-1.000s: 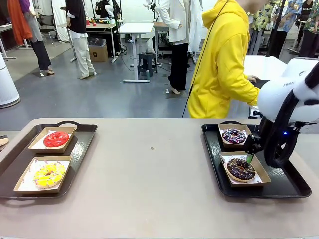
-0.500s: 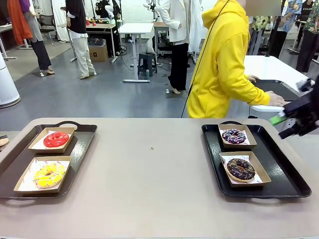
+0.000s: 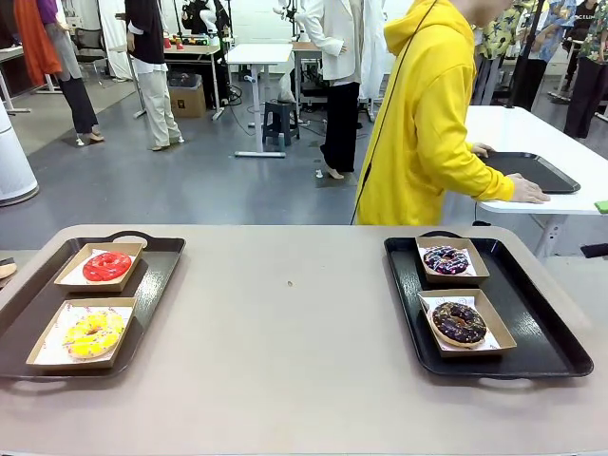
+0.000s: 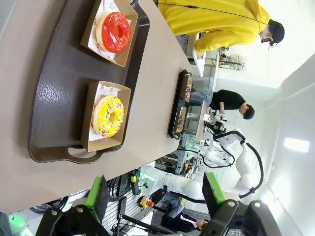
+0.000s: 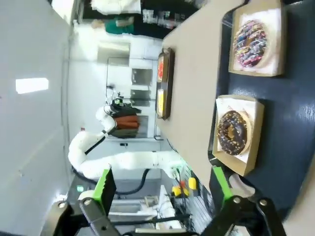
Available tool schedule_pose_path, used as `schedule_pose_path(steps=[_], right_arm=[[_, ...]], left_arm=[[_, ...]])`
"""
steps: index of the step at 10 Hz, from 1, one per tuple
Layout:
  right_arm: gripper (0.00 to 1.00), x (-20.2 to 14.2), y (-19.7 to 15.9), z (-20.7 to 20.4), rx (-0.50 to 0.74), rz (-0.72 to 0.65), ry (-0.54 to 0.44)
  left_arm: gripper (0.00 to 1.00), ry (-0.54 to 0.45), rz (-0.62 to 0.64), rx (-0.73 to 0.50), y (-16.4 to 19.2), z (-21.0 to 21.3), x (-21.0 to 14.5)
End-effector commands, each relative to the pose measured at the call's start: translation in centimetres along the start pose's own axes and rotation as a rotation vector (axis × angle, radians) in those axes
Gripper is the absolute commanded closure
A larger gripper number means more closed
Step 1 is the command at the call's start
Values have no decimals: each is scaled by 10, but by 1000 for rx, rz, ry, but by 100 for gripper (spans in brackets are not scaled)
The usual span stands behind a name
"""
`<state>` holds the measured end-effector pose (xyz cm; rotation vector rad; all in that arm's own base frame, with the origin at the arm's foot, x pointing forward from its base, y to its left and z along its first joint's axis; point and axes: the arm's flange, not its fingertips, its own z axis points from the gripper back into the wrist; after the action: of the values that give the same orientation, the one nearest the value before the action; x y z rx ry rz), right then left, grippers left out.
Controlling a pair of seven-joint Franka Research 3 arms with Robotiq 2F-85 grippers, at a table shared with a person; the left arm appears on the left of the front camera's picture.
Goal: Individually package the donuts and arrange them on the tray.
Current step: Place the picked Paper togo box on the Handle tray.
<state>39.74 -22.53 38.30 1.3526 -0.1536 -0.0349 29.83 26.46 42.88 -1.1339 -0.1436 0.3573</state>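
Left gripper (image 4: 155,196) and right gripper (image 5: 162,189) held apart, empty, above trays; four donuts, red (image 3: 106,266) among them, seated in boxes.

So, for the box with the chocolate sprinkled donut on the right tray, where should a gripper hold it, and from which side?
Grip the cardboard box by a raised side wall, not the chocolate donut. I would come from above on the wall facing the bare part of the right tray: the other box sits close behind it, and the walls lean outward, giving a thin upright edge to pinch.
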Motion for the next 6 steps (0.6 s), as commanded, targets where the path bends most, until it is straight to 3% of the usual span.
schedule_pose_path(steps=[1, 3, 4, 5, 6], right_arm=[[0, 4, -17, 12, 44, -12, -23], [0, -9, -24, 20, 67, 12, -62], [0, -15, -18, 13, -32, -24, -118], [0, -10, -31, 20, 26, -40, -38], [0, -10, -31, 20, 26, -40, -38]], left_arm=[[0, -12, -5, -6, -1, 1, -1], [0, -12, -5, -6, -1, 1, -1], [0, -12, -5, -6, -1, 1, -1], [0, -12, -5, -6, -1, 1, -1], [0, -12, -5, -6, -1, 1, -1]])
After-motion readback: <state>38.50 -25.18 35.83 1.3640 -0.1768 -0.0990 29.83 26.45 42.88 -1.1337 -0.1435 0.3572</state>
